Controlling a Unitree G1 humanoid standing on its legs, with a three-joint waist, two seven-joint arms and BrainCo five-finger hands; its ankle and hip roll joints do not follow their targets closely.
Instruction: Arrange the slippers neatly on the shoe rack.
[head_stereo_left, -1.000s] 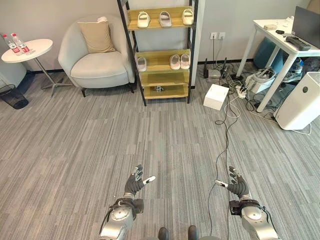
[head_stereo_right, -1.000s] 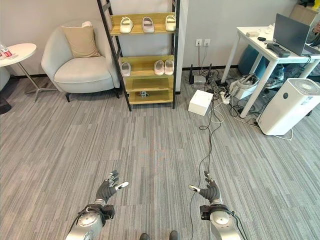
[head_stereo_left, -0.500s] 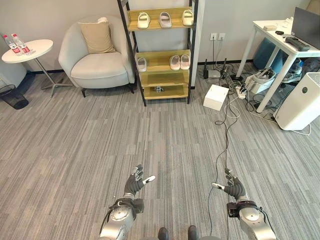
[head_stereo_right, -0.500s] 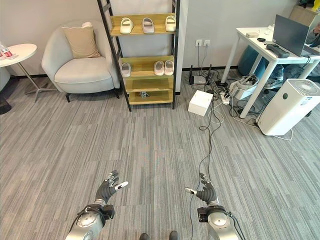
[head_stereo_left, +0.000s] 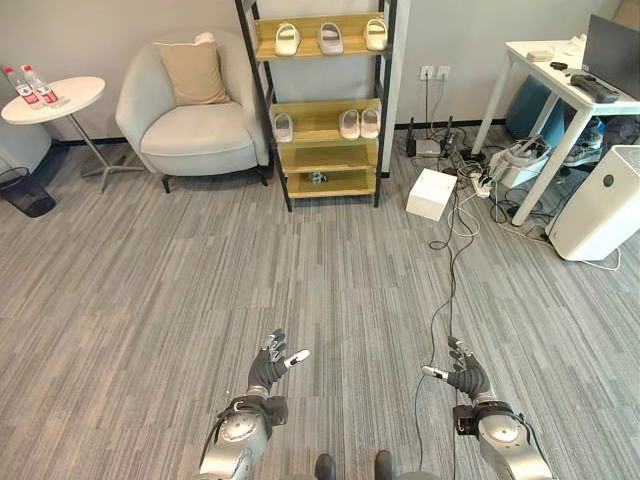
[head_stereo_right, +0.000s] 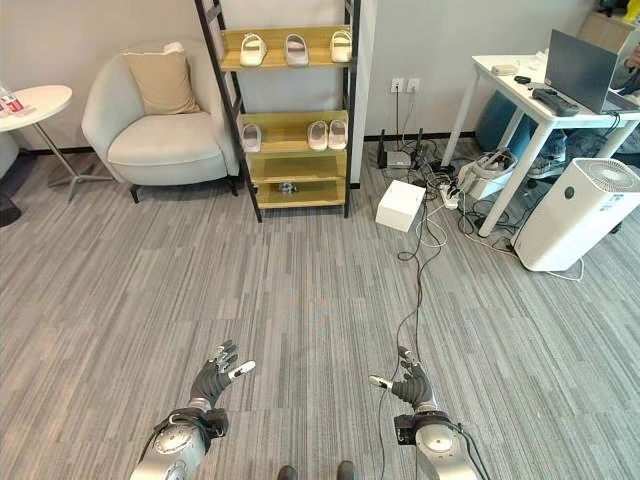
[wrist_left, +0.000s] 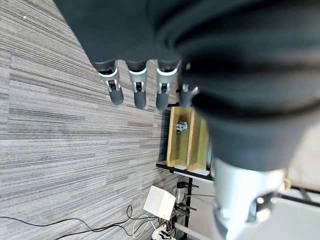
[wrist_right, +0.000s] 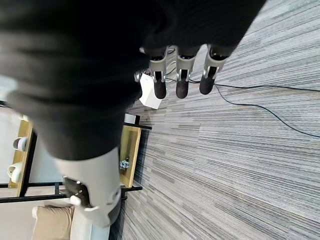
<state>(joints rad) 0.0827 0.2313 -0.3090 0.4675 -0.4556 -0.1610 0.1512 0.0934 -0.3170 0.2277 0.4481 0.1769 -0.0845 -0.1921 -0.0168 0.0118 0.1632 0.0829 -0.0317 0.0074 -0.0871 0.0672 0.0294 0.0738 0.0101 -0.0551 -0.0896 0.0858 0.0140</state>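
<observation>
From the left eye view, the shoe rack (head_stereo_left: 320, 105) stands at twelve o'clock, well apart from the robot, with six slippers (head_stereo_left: 330, 38): three on the top shelf, three on the middle. That job looks about finished.

In the right eye view, the left hand (head_stereo_right: 214, 378) and right hand (head_stereo_right: 409, 383) hang low, fingers spread, empty.

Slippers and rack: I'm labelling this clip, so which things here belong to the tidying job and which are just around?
Job:
- shoe rack
- slippers: three on the top shelf, three on the middle shelf
- left hand and right hand, both open and holding nothing

Just around:
- armchair with cushion
- side table with bottles
- white box
- desk
- air purifier
</observation>
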